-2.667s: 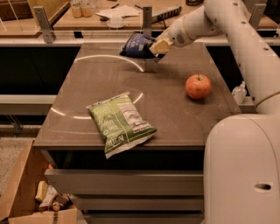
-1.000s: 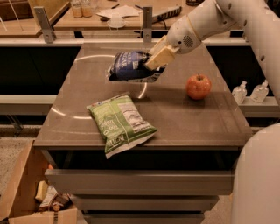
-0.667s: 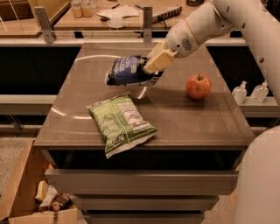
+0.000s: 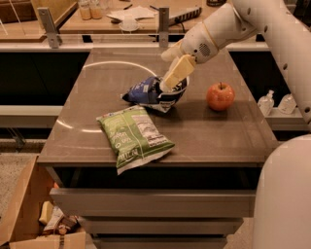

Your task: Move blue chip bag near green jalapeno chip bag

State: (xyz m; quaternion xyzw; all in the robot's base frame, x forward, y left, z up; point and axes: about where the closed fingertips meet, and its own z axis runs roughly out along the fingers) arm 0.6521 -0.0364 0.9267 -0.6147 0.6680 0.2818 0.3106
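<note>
The blue chip bag point(image 4: 151, 94) is a crinkled navy bag with white lettering, resting on the table just behind the green bag. My gripper point(image 4: 167, 85) comes down from the upper right and is open over the blue bag's right end. The green jalapeno chip bag point(image 4: 134, 136) lies flat near the table's front edge, with a white label panel and pale sealed ends. The blue bag's lower edge is at the green bag's far end; I cannot tell if they touch.
A red apple point(image 4: 220, 96) stands on the table to the right of the blue bag. A cardboard box point(image 4: 29, 221) with items sits on the floor at lower left. A counter with cups and papers point(image 4: 127, 13) runs behind the table point(image 4: 218, 136).
My gripper has carried the blue bag from the table's far side down and forward. The bag now sits low at the green bag's far end.
</note>
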